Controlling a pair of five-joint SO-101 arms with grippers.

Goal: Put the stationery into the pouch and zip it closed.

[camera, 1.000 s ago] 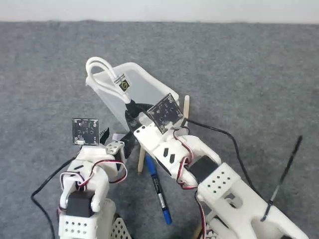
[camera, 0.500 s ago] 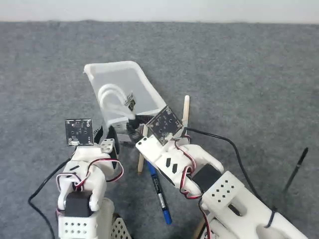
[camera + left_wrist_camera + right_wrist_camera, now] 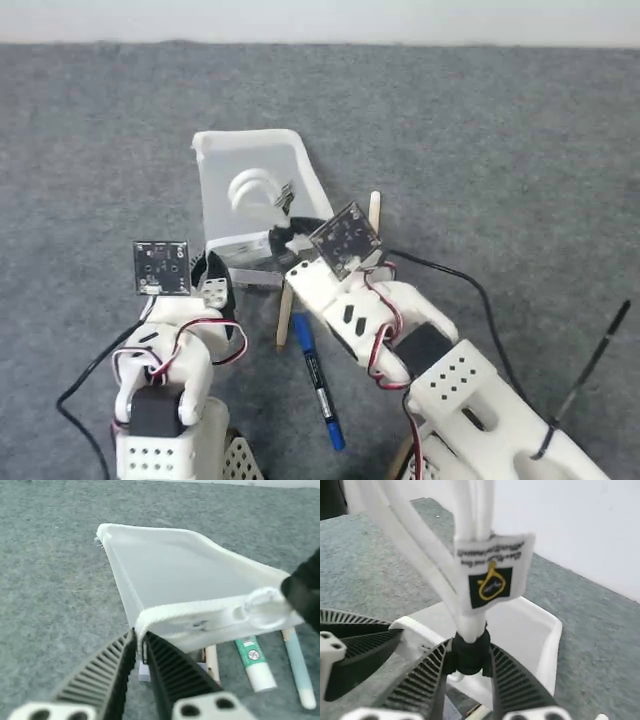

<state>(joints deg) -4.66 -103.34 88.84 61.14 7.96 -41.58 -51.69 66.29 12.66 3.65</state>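
**A:** How is the left pincer [image 3: 140,641] set?

**B:** Clenched on the near corner of the pouch [image 3: 185,575], at the end of its zip edge. The jaws meet on the fabric. In the high view that arm sits low at the near side of the desk, its wrist aimed away toward the pouch.

**A:** And the right pincer [image 3: 469,652]?

**B:** Grasping the black zip pull [image 3: 468,662]. A white cord loop [image 3: 470,530] and a printed tag [image 3: 492,577] stand up from between its jaws. That arm slants in from the near right and ends over the pouch's near edge, just beside the left one.

**A:** Where does the pouch lie?

**B:** Mid-desk. Its near edge is held up between the two pincers.

**A:** Anything cut off or unclear?

**B:** Under the raised edge lie a green-and-white tube [image 3: 254,662], a pale blue stick [image 3: 299,667] and a wooden stick [image 3: 212,662], each partly covered by the pouch. I cannot tell what is inside the pouch, or how far the zip is drawn. A blue pen [image 3: 318,378] lies between the arms, its far end just clear of the right arm.

**A:** What lies around them?

**B:** The grey desk [image 3: 500,140] runs on beyond the pouch and off to the right, up to a pale wall [image 3: 320,20]. A black cable [image 3: 450,275] trails from the right arm across the desk.
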